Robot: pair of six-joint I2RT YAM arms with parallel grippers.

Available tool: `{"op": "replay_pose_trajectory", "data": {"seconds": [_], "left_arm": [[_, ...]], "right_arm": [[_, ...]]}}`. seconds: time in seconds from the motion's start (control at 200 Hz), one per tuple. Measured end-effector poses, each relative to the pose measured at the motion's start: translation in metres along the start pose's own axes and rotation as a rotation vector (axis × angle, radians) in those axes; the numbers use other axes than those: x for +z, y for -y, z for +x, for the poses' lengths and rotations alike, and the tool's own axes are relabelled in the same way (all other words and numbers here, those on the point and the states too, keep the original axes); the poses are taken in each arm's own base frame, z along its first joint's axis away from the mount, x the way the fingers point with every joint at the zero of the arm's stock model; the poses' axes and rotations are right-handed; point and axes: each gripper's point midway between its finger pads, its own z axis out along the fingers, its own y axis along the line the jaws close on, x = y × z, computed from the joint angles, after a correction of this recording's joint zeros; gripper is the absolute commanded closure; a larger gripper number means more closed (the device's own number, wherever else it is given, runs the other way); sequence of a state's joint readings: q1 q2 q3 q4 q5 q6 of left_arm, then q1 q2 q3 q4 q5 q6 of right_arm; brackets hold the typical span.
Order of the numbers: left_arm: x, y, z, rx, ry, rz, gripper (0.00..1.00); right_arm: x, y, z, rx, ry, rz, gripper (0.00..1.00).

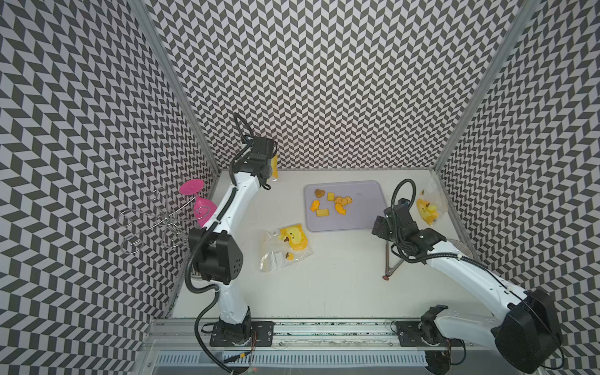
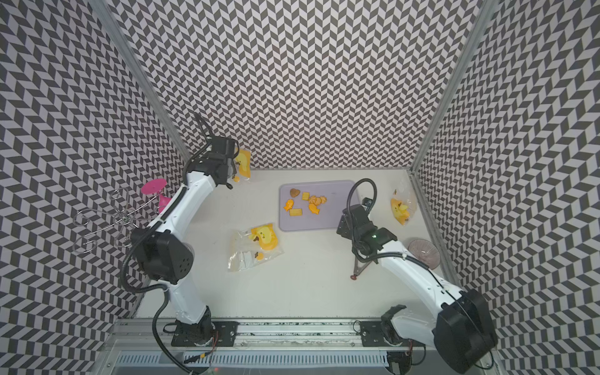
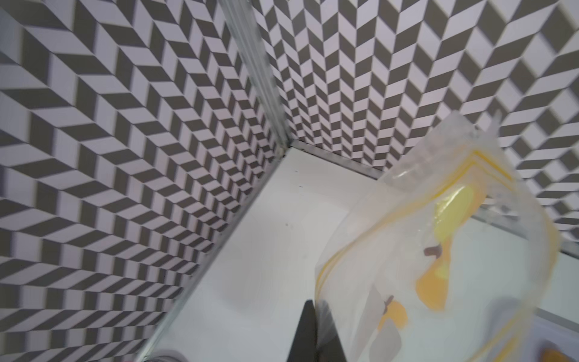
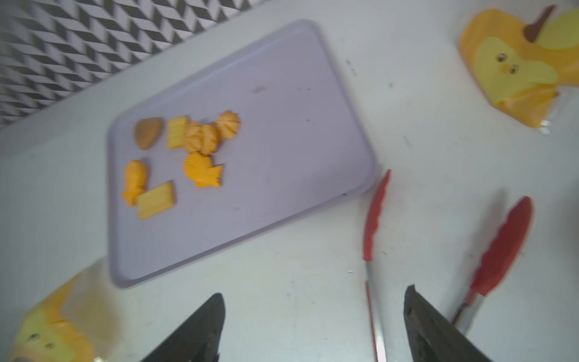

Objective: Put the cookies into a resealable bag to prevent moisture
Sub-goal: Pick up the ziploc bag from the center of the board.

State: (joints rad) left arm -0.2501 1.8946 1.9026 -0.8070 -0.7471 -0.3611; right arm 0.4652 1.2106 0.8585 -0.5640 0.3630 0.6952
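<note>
Lavender tray point(image 1: 357, 216) point(image 4: 282, 141) sits toward the tabletop's far edge, right of centre. The cookies point(image 1: 341, 201) point(image 2: 314, 200) point(image 4: 200, 138) are all on its left half: brown heart, yellow squares, orange fish and rounds, some of them touching. Left gripper point(image 2: 233, 169) is up by the far-left corner, clamped on a clear bag point(image 2: 244, 162) point(image 3: 438, 250) with a yellow cartoon print. The bag hangs off the tabletop, and the wrist view shows both dark fingertips closed together at its edge. Right gripper point(image 1: 380, 227) point(image 4: 313, 313) is just off the tray's near-right corner, jaws spread wide and holding nothing. It is over the red-tipped tongs point(image 1: 388, 263) point(image 4: 374, 219), which lie on the tabletop. One tong arm shows between the fingers; contact can't be judged. A second printed bag point(image 1: 285, 245) lies flat mid-tabletop, off the tray's near-left corner. A third bag point(image 1: 428, 207) lies against the right edge. Both top views agree on the layout.
</note>
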Motion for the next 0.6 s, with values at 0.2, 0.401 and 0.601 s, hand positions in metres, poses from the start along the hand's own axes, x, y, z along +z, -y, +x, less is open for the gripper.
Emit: {"op": "replay_pose_trajectory", "data": {"seconds": [0.2,0.401,0.601], "left_arm": [[0.015,0.078,0.067,0.216,-0.117,0.070,1.00],[0.013,0.119,0.130,0.226,-0.306,0.356,1.00],[-0.008,0.140,0.148,0.154,-0.380,0.603,1.00]], "right_arm": [[0.006,0.050,0.016,0.077,-0.068,0.170,0.00],[0.005,0.064,0.043,0.115,-0.167,0.224,0.00],[0.014,0.075,0.091,0.144,-0.305,0.225,0.00]]}}
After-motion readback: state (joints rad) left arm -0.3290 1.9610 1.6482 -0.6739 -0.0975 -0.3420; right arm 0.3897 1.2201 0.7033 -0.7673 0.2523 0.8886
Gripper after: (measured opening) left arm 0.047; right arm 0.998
